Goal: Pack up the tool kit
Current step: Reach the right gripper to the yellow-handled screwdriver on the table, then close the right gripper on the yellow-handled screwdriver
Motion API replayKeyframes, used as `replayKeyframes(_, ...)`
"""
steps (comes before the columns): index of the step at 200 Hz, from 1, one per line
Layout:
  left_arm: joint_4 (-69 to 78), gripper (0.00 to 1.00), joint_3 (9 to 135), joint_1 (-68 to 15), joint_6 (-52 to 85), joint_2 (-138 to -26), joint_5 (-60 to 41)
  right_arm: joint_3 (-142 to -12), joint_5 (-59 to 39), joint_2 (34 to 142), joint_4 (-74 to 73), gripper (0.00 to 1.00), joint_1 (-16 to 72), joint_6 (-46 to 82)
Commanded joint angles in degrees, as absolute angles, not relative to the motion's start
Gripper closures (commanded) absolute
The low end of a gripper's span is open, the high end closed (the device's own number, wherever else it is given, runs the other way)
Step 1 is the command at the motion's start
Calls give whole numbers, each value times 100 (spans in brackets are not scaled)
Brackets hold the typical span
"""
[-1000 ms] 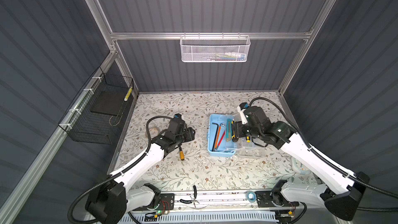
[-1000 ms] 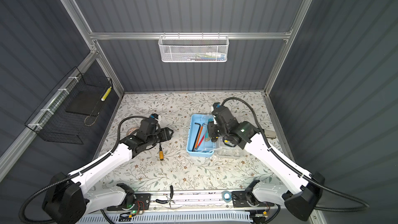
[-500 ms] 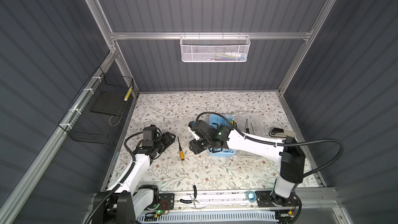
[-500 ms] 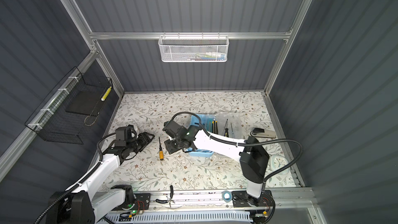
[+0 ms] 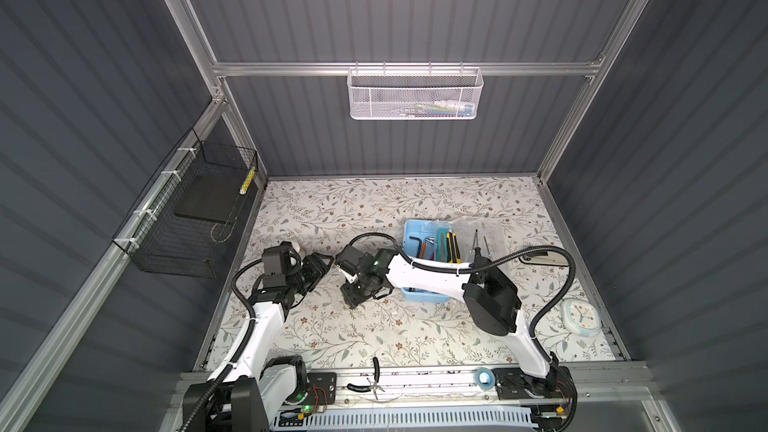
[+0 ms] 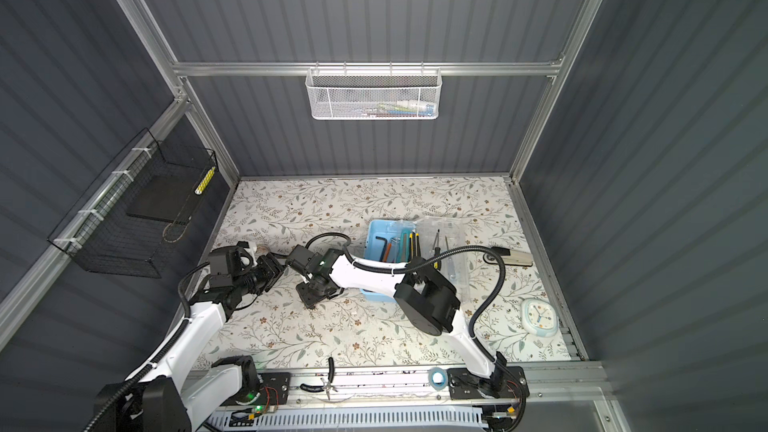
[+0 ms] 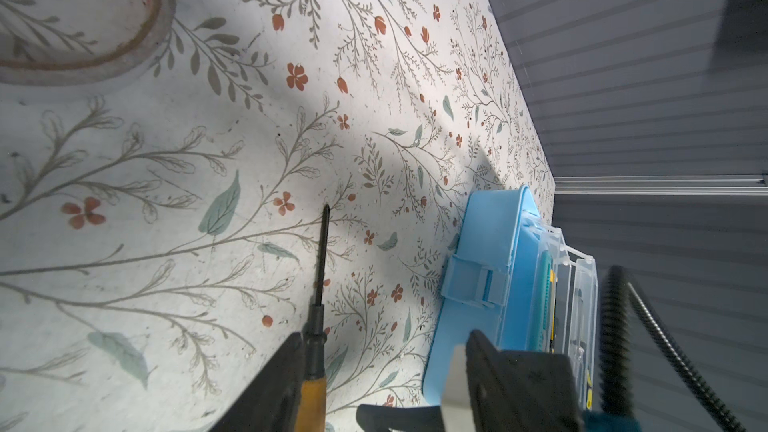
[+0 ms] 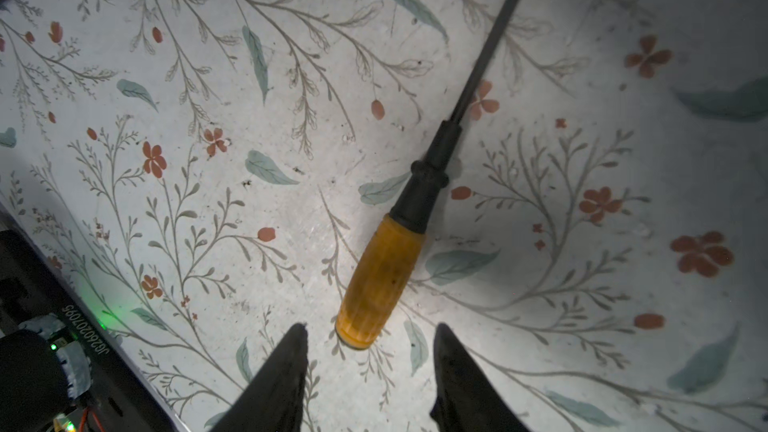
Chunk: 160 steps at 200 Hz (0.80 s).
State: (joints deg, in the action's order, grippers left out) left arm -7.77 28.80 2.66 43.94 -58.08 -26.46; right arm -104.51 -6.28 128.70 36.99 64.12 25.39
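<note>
The tool kit box [image 5: 409, 228] [image 6: 374, 228] is light blue and stands open at mid-table, its clear lid [image 5: 484, 228] folded out to its right. Hex keys [image 5: 415, 241] and utility knives [image 5: 451, 245] lie inside it, and slim screwdrivers [image 5: 476, 243] rest on the lid. An orange-handled screwdriver [image 8: 382, 276] [image 7: 320, 268] lies flat on the table left of the box. My right gripper [image 8: 370, 328] [image 5: 353, 302] hangs over its handle end, open, and hides it in both top views. My left gripper [image 7: 385, 334] [image 5: 326, 261] stands open just left of it, holding nothing.
A tape roll [image 7: 158, 14] lies near the left gripper. A white clock [image 5: 580, 317] and a stapler [image 5: 544, 259] sit at the right. A white mesh basket [image 5: 415, 95] hangs on the back wall, a black wire basket [image 5: 187, 218] on the left wall. Pliers [image 5: 376, 380] lie on the front rail.
My right arm has swung from the box across to the left and now covers the orange screwdriver. My left gripper has drawn back to the left, away from the screwdriver.
</note>
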Motion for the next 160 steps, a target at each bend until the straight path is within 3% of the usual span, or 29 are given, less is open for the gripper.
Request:
replayKeyframes(1,-897,37,2856,310,4236,-5780,-2777,-10797,-689,13069,4036,51,6407,2436)
replayKeyframes(160,-697,38,2752,308,4268,-5934,-2791,-12175,-676,14185,5019,63,6395,2430)
